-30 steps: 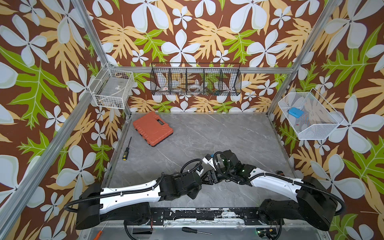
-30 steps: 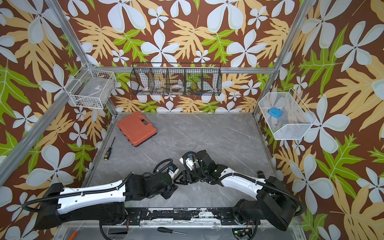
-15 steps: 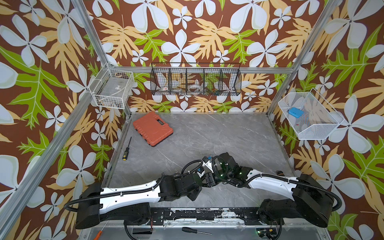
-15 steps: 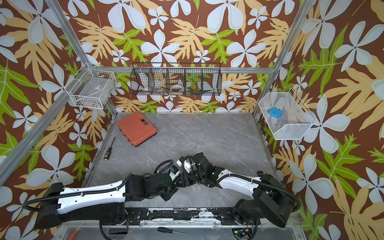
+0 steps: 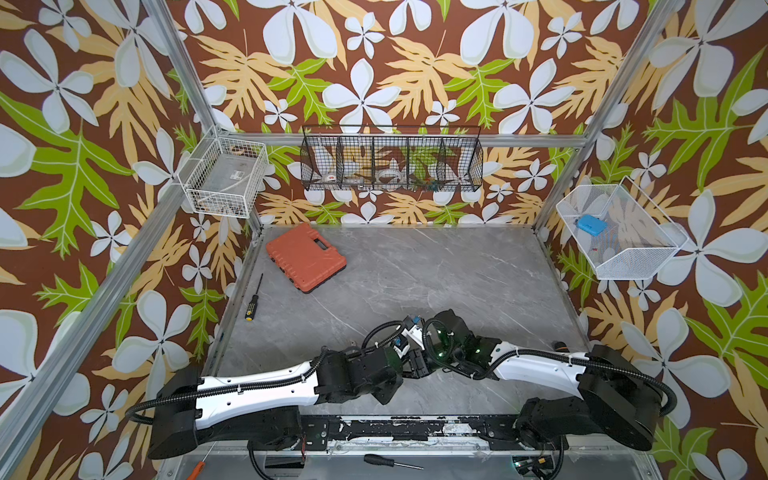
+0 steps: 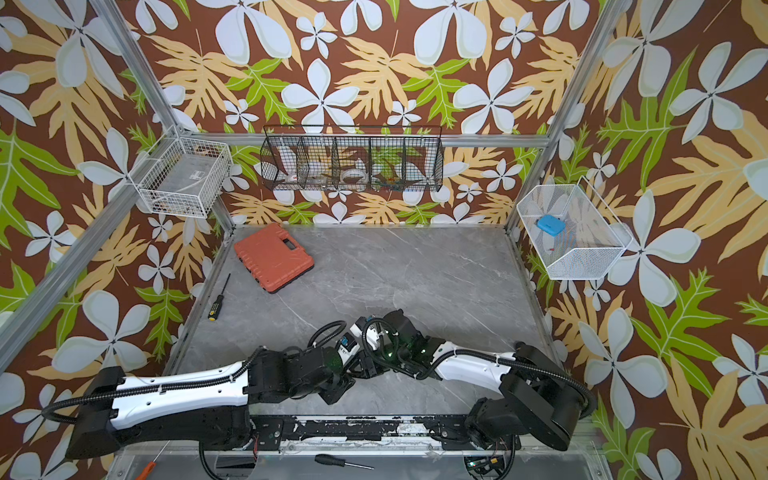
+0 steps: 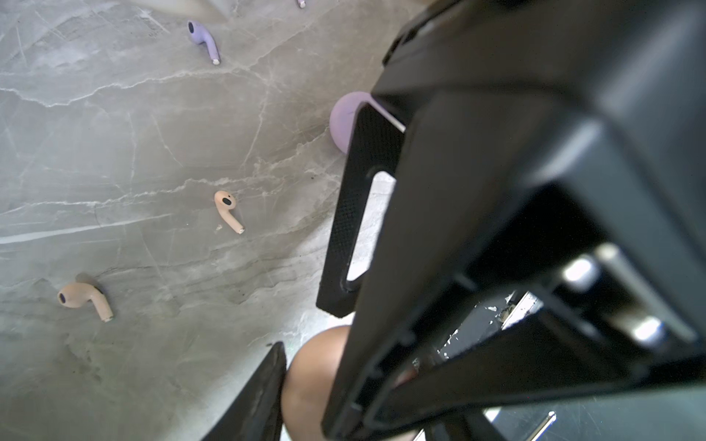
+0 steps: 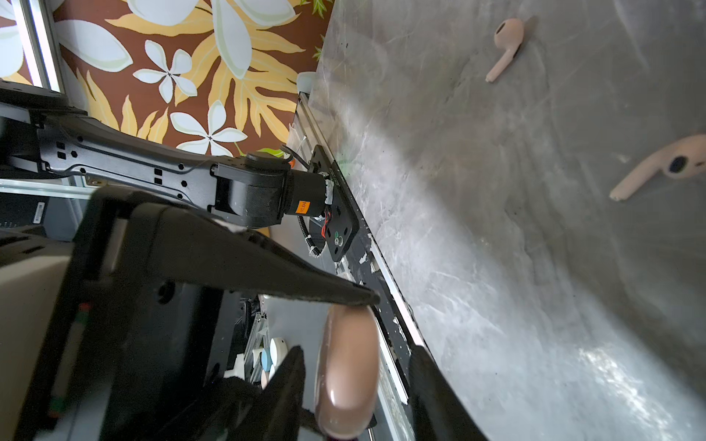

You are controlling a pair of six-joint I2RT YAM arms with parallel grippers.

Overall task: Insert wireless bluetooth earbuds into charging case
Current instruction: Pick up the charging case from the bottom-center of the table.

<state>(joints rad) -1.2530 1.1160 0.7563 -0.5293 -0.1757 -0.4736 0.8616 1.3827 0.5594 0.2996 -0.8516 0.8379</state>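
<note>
Top views: in both top views my left arm [image 5: 257,390] and right arm [image 5: 536,368] reach inward and meet over the near middle of the tabletop [image 5: 436,274]. Their ends overlap there, too tangled to read. An orange tool case [image 5: 305,257] lies far left, and a screwdriver [image 5: 253,297] lies by the left edge.

Left wrist view: my left hand [image 7: 317,382] grips the pink charging case [image 7: 309,366] between its two fingers. One pink earbud [image 7: 228,210], a second pink earbud [image 7: 84,299] and a lavender earbud [image 7: 204,40] lie loose on the tabletop, well apart from one another. The lavender charging case [image 7: 342,122] is half hidden behind a black textured finger [image 7: 353,214].

Right wrist view: I see the pink charging case edge-on. One finger of my left hand [image 8: 359,305] has its tip touching the case's rim. My right hand's two fingers show at the bottom edge, open on either side of the case, so that hand is not yet closed on anything. The two pink earbuds lie on the tabletop, apart from the case.
</note>
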